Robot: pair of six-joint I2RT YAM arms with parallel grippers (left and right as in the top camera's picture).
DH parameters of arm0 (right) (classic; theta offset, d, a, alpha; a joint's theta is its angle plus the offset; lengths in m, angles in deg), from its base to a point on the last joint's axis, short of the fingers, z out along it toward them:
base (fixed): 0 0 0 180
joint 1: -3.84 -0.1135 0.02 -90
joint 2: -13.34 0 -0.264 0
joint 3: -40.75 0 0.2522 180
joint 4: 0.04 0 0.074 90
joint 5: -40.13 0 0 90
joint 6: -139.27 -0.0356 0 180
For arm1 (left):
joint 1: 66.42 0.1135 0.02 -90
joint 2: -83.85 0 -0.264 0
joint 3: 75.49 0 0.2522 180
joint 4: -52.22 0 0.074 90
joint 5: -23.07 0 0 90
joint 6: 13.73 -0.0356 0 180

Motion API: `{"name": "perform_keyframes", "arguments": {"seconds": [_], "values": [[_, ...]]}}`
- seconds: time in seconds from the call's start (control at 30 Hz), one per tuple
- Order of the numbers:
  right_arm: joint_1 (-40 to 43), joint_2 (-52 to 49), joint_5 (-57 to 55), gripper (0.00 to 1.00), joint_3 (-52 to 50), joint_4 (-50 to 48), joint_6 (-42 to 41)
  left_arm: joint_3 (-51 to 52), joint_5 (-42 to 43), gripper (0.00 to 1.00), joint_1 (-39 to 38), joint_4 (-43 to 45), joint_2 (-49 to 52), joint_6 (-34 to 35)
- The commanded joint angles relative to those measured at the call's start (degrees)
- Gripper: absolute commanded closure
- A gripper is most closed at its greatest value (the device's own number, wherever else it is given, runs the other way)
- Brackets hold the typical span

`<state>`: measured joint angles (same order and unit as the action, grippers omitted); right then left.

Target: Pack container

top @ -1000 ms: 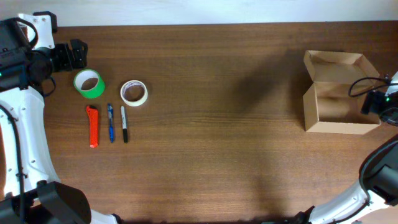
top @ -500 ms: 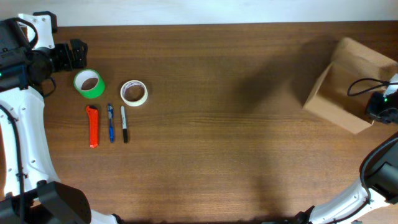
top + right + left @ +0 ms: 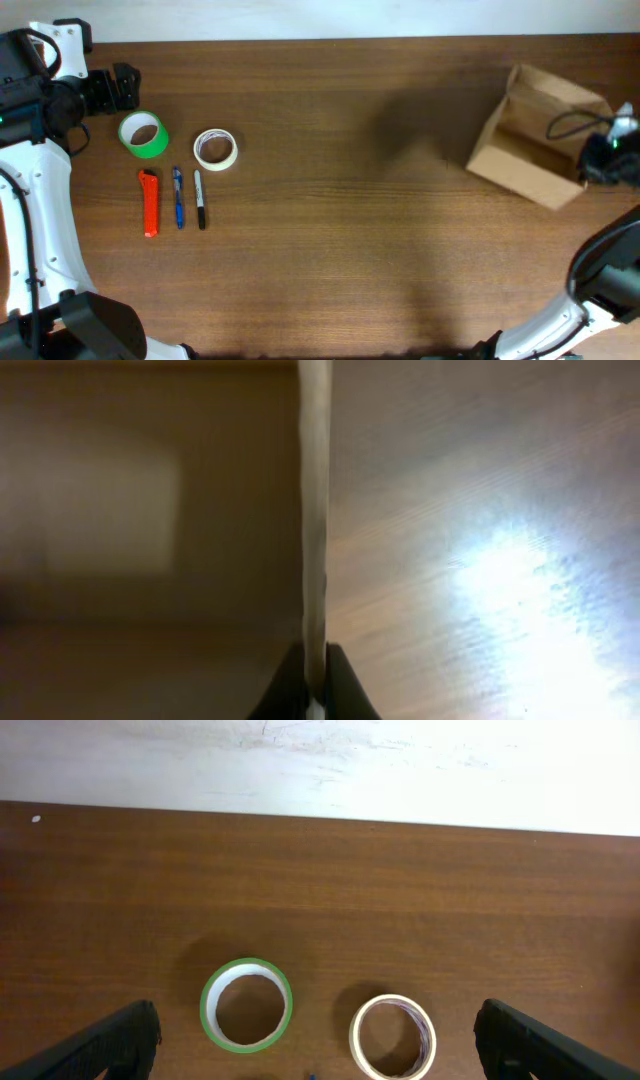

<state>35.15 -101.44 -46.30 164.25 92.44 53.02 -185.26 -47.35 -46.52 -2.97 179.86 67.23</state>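
Currently the right gripper (image 3: 316,682) is clamped shut on a side wall of the cardboard box (image 3: 527,135); the wrist view shows the thin wall edge pinched between both fingertips. The box sits at the far right of the table (image 3: 350,260), open side up and skewed to the table edges. I can't tell if it's lifted. The left gripper (image 3: 318,1050) is fully open and empty, hovering at the far-left back corner just behind the green tape roll (image 3: 144,134). The cream tape roll (image 3: 215,149) is just beside the green one. An orange utility knife (image 3: 149,202), a blue pen (image 3: 178,196) and a black marker (image 3: 200,198) lie in a parallel row in front of the rolls.
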Motion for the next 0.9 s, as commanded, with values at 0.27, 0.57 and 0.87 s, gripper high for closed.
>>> {"name": "perform_keyframes", "arguments": {"seconds": [0.27,0.57,0.87], "values": [[-29.22,5.81,0.63,0.96,31.85,11.08,-15.93,-1.25,1.01,0.0,0.24,-0.22,0.0,-0.94],[-50.49,1.68,-9.75,0.96,31.3,9.92,-28.11,-1.25,1.01,0.0,0.24,-0.22,0.0,-0.94],[-57.96,-9.09,-10.95,0.96,30.62,8.37,-30.69,-1.25,1.01,0.0,0.24,-0.22,0.0,-0.94]]}}
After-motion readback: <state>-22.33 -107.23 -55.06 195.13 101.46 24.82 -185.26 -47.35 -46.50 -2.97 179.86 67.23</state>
